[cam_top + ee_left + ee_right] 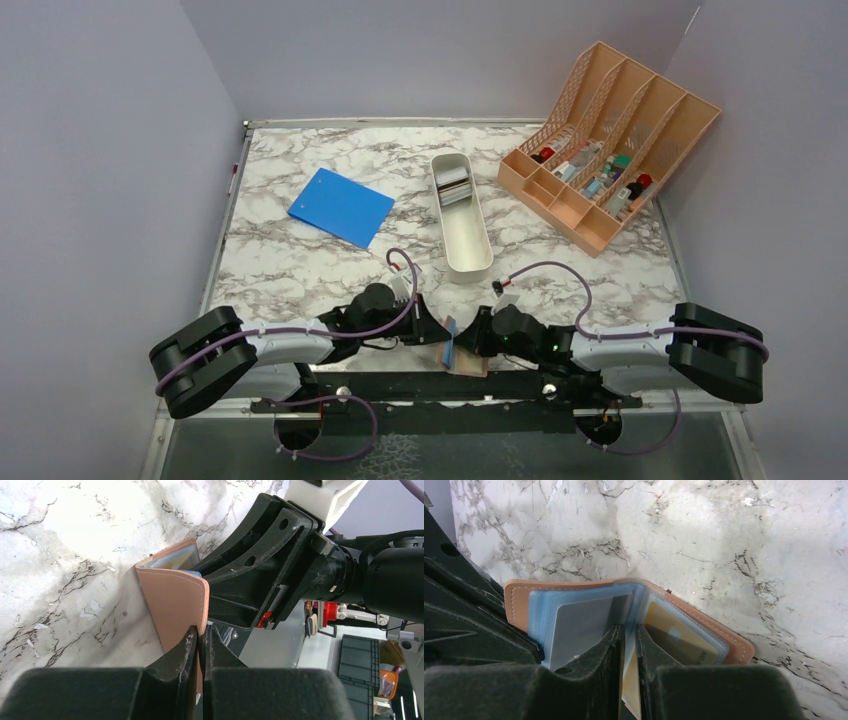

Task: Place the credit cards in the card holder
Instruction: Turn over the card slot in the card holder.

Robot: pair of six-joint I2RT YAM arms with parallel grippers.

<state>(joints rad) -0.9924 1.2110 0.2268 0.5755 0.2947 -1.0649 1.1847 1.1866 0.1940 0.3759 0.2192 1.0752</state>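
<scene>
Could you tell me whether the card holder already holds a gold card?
Yes, the right wrist view shows a gold card behind a clear sleeve of the open card holder.

- table (290, 270): white marble pattern with grey veins.
- card holder (175, 597): tan-brown outside with pale stitching along the edge; clear pale blue sleeves inside.
- silver-grey card (584, 625) in one sleeve, gold-yellow card (671, 635) in another.
- notebook (341, 206): plain bright blue.
- oblong tray (465, 232): off-white.
- desk organiser (570, 215): peach, with lattice sides.
- left gripper (201, 632) and right gripper (629, 630): matt black.
- arm cables (548, 265): purple.
- walls (100, 150): pale lilac-grey.
</scene>
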